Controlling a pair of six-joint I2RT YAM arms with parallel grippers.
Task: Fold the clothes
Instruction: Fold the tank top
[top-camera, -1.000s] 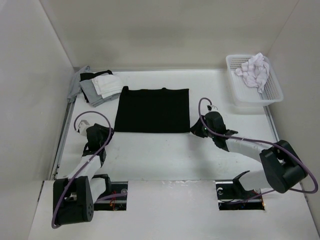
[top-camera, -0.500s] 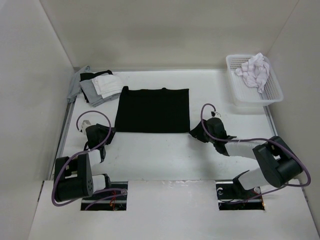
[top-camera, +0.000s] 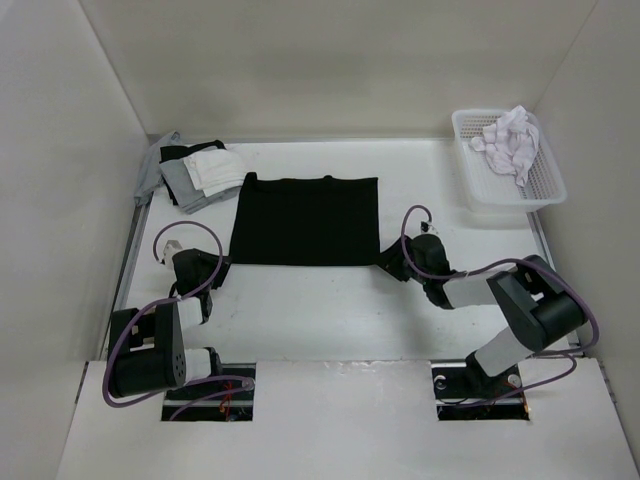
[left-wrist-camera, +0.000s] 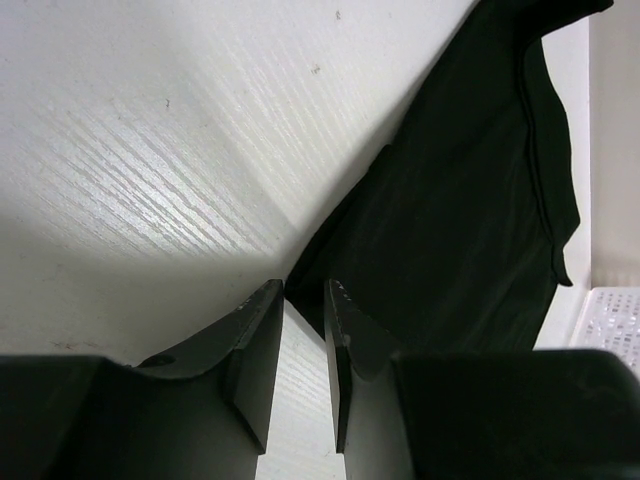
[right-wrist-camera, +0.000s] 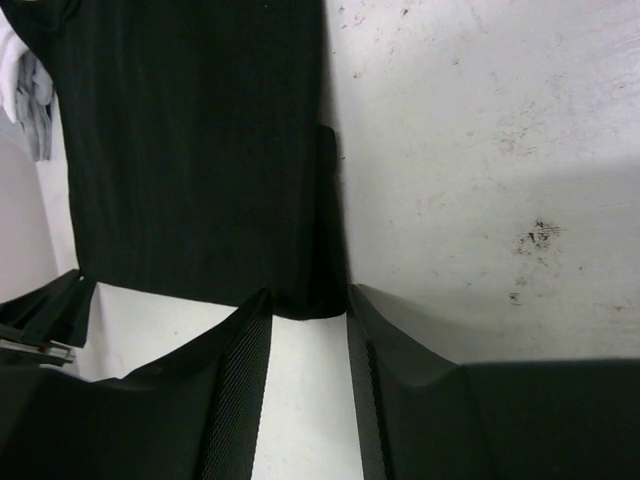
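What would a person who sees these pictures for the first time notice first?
A black garment lies flat in the middle of the white table. The left fingers and the right fingers sit low at its two near corners. A white basket with crumpled white cloth stands at the far right.

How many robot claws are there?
2. The left gripper sits by the near left corner of the black garment, the right gripper by its near right corner. None seem hidden.
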